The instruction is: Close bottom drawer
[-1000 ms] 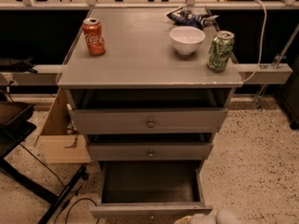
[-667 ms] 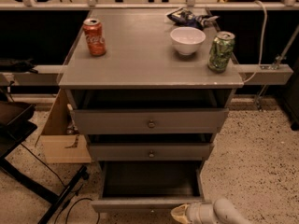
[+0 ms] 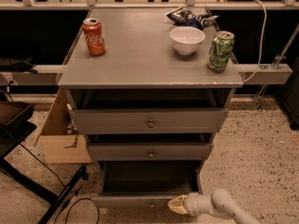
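While sitting pulled far out beneath the middle drawer (image 3: 150, 151), needs a full push home: bottom drawer (image 3: 148, 185). Poised at its front panel's right end, gripper (image 3: 176, 204); fingers pressed together.

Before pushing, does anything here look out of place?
Only the bottom drawer stands pulled far out of the cabinet. The claw is at the right part of its front panel. Nothing looks spilled or damaged.
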Tool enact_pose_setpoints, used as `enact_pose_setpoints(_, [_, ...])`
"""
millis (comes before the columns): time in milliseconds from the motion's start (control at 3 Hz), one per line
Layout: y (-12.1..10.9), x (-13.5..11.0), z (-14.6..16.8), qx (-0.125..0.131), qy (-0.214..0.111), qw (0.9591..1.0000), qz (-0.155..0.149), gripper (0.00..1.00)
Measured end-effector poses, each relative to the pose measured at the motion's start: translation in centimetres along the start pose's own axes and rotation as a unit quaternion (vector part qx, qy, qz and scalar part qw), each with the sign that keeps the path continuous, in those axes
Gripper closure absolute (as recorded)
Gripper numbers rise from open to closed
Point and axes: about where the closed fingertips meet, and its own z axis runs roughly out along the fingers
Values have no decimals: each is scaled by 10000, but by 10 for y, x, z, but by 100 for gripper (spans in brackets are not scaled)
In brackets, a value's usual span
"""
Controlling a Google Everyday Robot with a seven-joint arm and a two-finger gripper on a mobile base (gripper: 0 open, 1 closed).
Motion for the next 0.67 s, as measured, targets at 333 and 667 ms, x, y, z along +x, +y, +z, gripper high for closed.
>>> enact_pose_setpoints(333, [-6, -10, 1, -12, -78, 9999, -64, 100])
enact_pose_setpoints(667, [-32, -34, 11, -22, -299, 9993, -224, 100])
